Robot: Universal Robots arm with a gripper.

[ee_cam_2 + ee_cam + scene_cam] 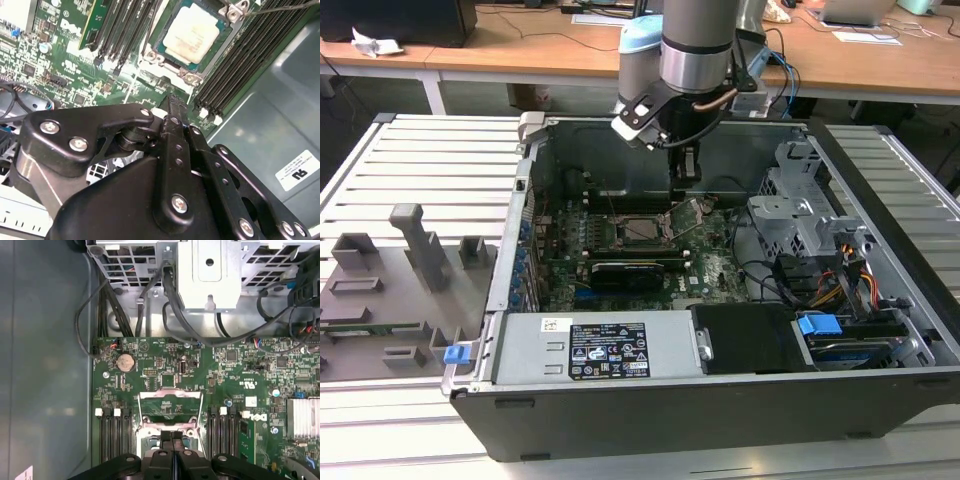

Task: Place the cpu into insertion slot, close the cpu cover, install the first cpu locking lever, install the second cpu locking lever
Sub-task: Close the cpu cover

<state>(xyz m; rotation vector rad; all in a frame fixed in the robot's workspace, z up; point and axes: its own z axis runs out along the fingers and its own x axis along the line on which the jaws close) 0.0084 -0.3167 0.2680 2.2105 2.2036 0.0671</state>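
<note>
1. The gripper [172, 434] is held with its fingers pressed together — nothing is clasped.
2. The cpu [192, 32] is seated in the insertion slot [619, 230].
3. The cpu cover [170, 395] is seen swung open, just beside the gripper.

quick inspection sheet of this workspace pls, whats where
surface: slatted metal table carrying an open computer case
job's things: cpu lies in the insertion slot; cpu cover looks raised, not closed
clutter: grey fixtures at the exterior view's left
grippers: gripper shut, empty, over the board beside the slot
cables: cable bundle near the drive cage
surroundings: wooden desks behind
</note>
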